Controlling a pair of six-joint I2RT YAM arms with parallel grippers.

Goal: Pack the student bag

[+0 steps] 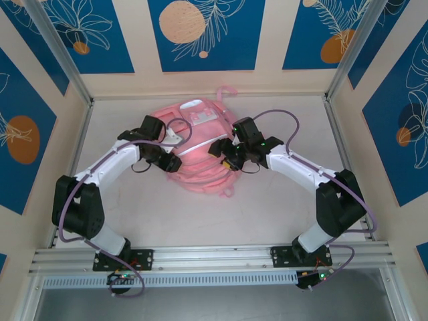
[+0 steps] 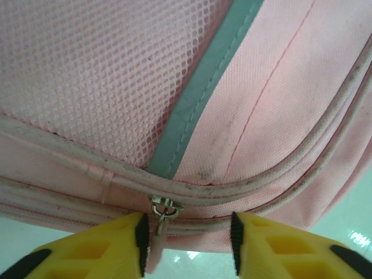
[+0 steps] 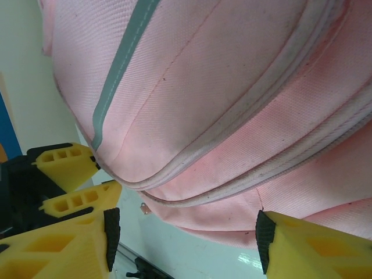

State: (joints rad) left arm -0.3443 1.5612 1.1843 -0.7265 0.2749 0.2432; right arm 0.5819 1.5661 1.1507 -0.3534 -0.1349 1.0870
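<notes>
Student bag [image 1: 199, 168]: pink fabric backpack, lay flat on the pale surface [image 1: 200, 224], between the 2 arms and directly ahead of both tools.
Left tool [image 2: 186, 241]: open; its 2 yellow fingers [image 2: 99, 250] stood apart with nothing gripped, and the bag's zippered edge lay just ahead of the tips.
Zipper pull [image 2: 161, 214]: small metal slider with a pale tab, hung in the gap of the left tool, close beside the finger on the view's left; whether it touched that finger could not be told.
Mesh panel [image 2: 99, 75]: pink netting on the bag, ahead of the left tool and above its left-hand finger.
Grey-green strip [image 2: 204, 87]: stitched band bordering the mesh, ran diagonally away from the left tool, ending at the piping just above the zipper pull.
Right tool [image 3: 183, 238]: open wide; 2 yellow fingers [image 3: 58, 250] stood well apart, gripping nothing, with the bag's rounded lower edge ahead of and above the gap.
Piping [image 3: 232, 139]: 2 worn pale cords curving across the bag ahead of the right tool, each beside a closed zipper line.
Overhead view: both tools rested at the bag's near half, 1 at each side, pointing inward toward each other.
</notes>
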